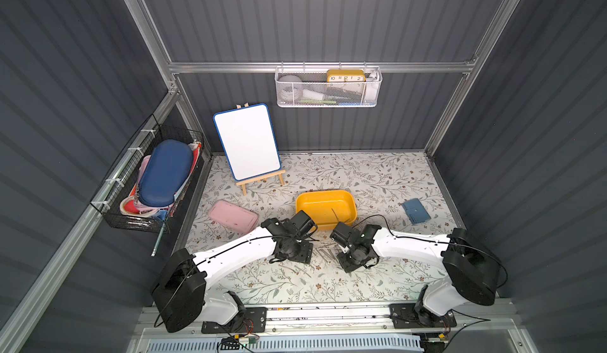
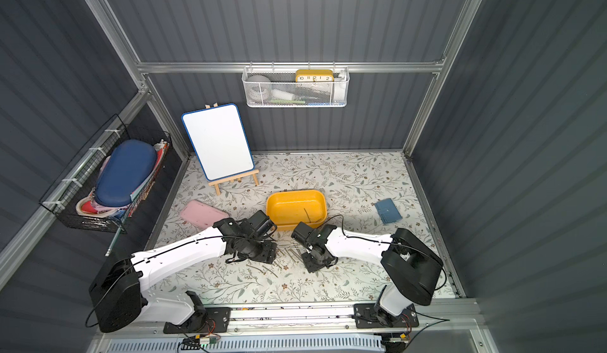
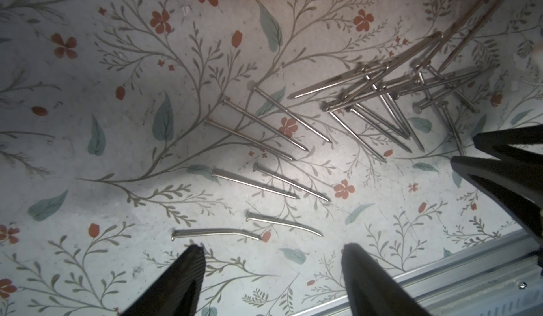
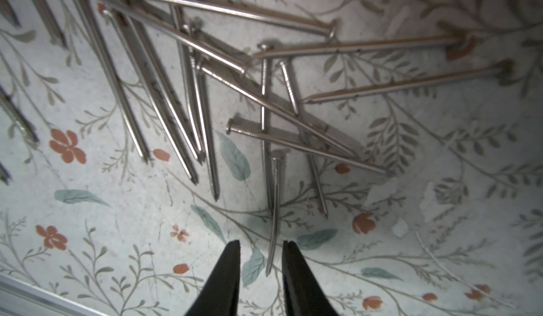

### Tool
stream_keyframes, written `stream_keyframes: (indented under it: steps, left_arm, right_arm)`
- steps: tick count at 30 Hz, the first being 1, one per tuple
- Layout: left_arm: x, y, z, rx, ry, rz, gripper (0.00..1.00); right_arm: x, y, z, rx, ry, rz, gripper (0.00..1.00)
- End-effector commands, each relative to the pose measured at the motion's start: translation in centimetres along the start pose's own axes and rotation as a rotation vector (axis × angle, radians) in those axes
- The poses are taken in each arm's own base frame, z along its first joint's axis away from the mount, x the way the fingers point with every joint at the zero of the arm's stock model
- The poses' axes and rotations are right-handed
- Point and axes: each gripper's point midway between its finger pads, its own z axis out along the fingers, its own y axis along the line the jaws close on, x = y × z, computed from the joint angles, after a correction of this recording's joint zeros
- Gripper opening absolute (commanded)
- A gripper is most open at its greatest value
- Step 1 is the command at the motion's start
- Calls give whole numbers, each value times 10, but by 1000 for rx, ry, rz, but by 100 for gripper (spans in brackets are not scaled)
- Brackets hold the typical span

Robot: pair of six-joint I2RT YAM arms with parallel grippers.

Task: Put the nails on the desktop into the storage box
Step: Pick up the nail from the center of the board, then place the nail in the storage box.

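Left jaws gape wide over the table (image 3: pixel 88 73), nails (image 3: pixel 255 183) just ahead; right jaws (narrowly parted) straddle one bent nail (image 4: pixel 275 200).

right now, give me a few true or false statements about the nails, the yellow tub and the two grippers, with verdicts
1. The mustard-yellow plastic tub is empty. False: at least one thin grey metal nail lies in it.
2. The left gripper is open, with nothing between its jaws. True.
3. The right gripper holds a nail up off the desk. False: its jaws stand apart either side of a nail lying on the floral-printed desktop.
4. Many nails lie crossed in a pile. True.
5. The flat pink case lies on the desktop, apart from the tub. True.
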Motion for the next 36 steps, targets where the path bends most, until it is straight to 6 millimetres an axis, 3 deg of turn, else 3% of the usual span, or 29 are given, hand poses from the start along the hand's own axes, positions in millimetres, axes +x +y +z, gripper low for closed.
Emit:
stream_keyframes:
  steps: [1, 15, 22, 25, 33, 36]
  left_arm:
    - [4, 6, 1, -21, 4, -5, 79]
    - [5, 10, 4, -50, 13, 2, 80]
    - [1, 11, 3, -57, 5, 8, 80]
    - [0, 11, 3, -62, 5, 10, 80]
    - [-4, 12, 4, -63, -11, 7, 80]
    - [-6, 11, 3, -57, -19, 8, 80]
  right_arm:
    - [4, -9, 5, 50, 33, -13, 26]
    - [18, -14, 19, 107, 101, -9, 1]
    - [19, -21, 8, 140, 92, -10, 0]
    - [12, -18, -8, 128, 51, -6, 0]
    - [-9, -5, -75, 18, -113, -2, 0]
    - [-32, -4, -104, -30, -205, 39, 0]
